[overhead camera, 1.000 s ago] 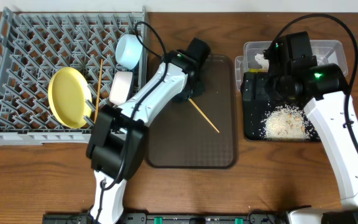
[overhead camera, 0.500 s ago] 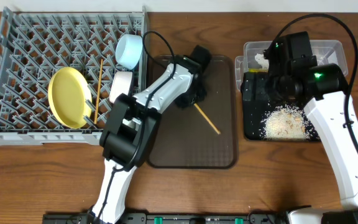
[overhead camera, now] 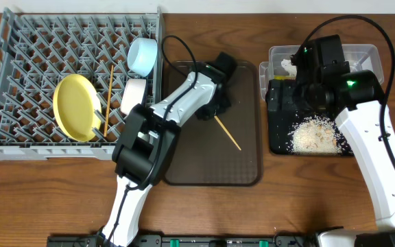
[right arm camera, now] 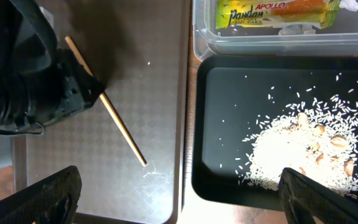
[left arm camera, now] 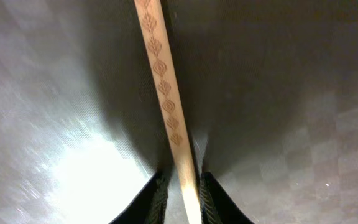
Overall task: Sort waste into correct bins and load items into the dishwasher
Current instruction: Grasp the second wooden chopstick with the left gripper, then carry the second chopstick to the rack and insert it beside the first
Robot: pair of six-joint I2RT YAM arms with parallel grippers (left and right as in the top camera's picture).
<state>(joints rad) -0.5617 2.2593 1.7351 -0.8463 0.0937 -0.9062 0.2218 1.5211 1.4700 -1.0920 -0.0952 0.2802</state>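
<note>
One wooden chopstick (overhead camera: 228, 134) lies on the brown serving tray (overhead camera: 211, 165); it also shows in the left wrist view (left arm camera: 163, 81). My left gripper (left arm camera: 182, 199) is down on the tray, its two fingers closing around the chopstick's middle. The second chopstick (overhead camera: 108, 96), yellow plate (overhead camera: 74, 108), light-blue bowl (overhead camera: 142, 55) and a white dish (overhead camera: 134, 96) sit in the grey dish rack (overhead camera: 19, 41). My right gripper (right arm camera: 188, 199) is wide open and empty, above the black tray (right arm camera: 229, 186) holding rice scraps (right arm camera: 303, 149). The wrapper (right arm camera: 272, 15) lies in the clear tub (overhead camera: 369, 55) with the tissue (overhead camera: 288, 66).
The brown tray sits between the rack and the two bins. The left arm stretches across the tray's upper left. A few rice grains (right arm camera: 160, 171) lie on the brown tray by the chopstick's far tip. The right arm covers part of the tub.
My left gripper has moved down and right along the brown tray to the chopstick's middle and is closing on it. The right arm has not moved.
</note>
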